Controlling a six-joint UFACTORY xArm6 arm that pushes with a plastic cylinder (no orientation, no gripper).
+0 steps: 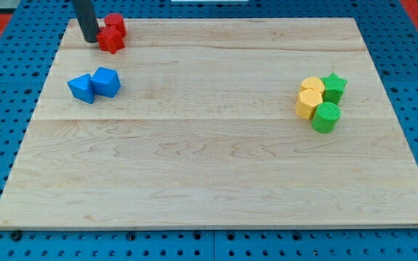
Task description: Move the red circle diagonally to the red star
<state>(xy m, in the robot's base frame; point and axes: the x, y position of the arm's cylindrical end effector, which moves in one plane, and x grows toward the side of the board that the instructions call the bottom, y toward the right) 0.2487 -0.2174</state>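
Tip (91,40) down at board's top-left corner, no jaws to report, touching red star (110,40) at its 9 o'clock, red circle (115,24) pressed on star's 1 o'clock, diagonal apparently met.

My tip (91,40) sits at the board's (209,181) top left, just left of the star (110,40), which touches the circle (115,24) above it. Two blocks (94,84) touch below them. Four blocks (321,100) cluster far right.
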